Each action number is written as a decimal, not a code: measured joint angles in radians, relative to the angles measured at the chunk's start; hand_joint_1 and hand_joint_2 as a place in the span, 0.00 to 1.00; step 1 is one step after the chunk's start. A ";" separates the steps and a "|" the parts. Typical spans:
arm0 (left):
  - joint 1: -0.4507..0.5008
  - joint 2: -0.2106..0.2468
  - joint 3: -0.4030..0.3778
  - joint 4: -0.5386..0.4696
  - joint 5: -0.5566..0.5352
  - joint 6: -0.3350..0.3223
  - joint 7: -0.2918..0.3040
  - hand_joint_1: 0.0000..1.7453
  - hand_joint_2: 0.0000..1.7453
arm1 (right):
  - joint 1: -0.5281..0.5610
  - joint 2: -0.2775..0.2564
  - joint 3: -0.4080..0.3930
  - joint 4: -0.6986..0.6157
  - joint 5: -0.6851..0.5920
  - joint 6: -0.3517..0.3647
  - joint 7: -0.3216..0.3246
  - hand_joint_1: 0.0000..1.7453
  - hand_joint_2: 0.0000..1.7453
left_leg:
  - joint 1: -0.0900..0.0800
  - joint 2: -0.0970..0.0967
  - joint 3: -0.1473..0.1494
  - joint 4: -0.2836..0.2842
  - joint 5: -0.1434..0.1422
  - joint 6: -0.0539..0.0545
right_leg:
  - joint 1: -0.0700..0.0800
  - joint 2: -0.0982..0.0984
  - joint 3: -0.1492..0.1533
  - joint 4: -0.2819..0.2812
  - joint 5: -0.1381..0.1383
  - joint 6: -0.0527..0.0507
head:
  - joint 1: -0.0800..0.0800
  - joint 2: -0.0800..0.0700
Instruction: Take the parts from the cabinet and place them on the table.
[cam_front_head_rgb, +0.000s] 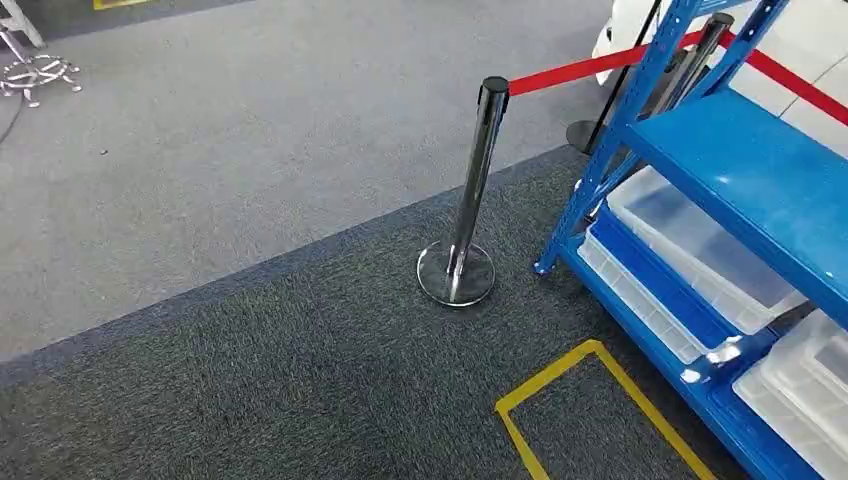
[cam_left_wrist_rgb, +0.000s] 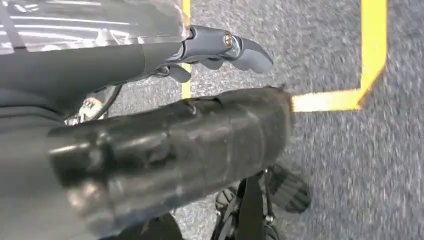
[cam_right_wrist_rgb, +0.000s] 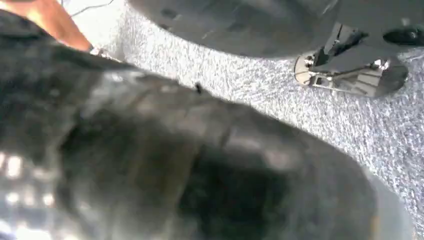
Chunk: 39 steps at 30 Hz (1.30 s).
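the left hand (cam_left_wrist_rgb: 220, 50) hangs over dark carpet (cam_left_wrist_rgb: 350, 165), its grey thumb and the short fingers (cam_left_wrist_rgb: 252, 52) beside it gently curled with nothing between them — it holds no part. just beyond those fingertips runs the yellow floor tape (cam_left_wrist_rgb: 372, 55), a corner of the marked box. the right hand (cam_right_wrist_rgb: 200, 165) is a dark blur against its wrist camera; whether its fingers are apart or closed cannot be told, and nothing can be made out in them.

further out, in the head view, the blue shelving unit (cam_front_head_rgb: 740, 170) that serves as the cabinet stands well ahead of both hands, with clear plastic bins (cam_front_head_rgb: 700, 245) on its lower levels; what they contain is too faint to judge. a chrome stanchion post (cam_front_head_rgb: 470, 200) with a red belt (cam_front_head_rgb: 570, 68) stands near the rack's corner leg, beside the taped box (cam_front_head_rgb: 590, 400).

the likely risks — a walking approach that clips the post's round base or snags the belt, an arm rising into the shelf's edge, or fingers catching a bin's rim and dragging the whole bin out instead of a part.
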 joint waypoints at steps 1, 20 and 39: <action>0.002 0.000 0.000 0.000 0.000 0.000 0.000 0.00 0.00 | 0.000 0.000 0.000 0.000 0.000 0.000 0.000 0.00 0.00 | -0.002 0.010 -0.001 0.000 -0.001 0.001 | -0.002 -0.005 -0.040 0.081 -0.036 0.003 | 0.000 0.000; 0.005 0.000 -0.006 0.000 0.002 -0.006 -0.005 0.00 0.00 | 0.000 0.001 -0.006 0.000 -0.001 0.010 0.005 0.00 0.00 | -0.003 0.000 -0.087 0.224 -0.095 -0.047 | 0.004 0.045 0.070 -0.159 0.108 -0.060 | -0.001 0.000; 0.004 -0.002 -0.006 0.000 0.004 -0.008 -0.006 0.00 0.00 | -0.004 0.001 -0.018 0.000 -0.005 0.011 0.008 0.00 0.00 | -0.008 0.092 0.040 -0.009 -0.032 -0.025 | 0.017 -0.103 0.048 -0.142 0.107 -0.025 | 0.004 0.000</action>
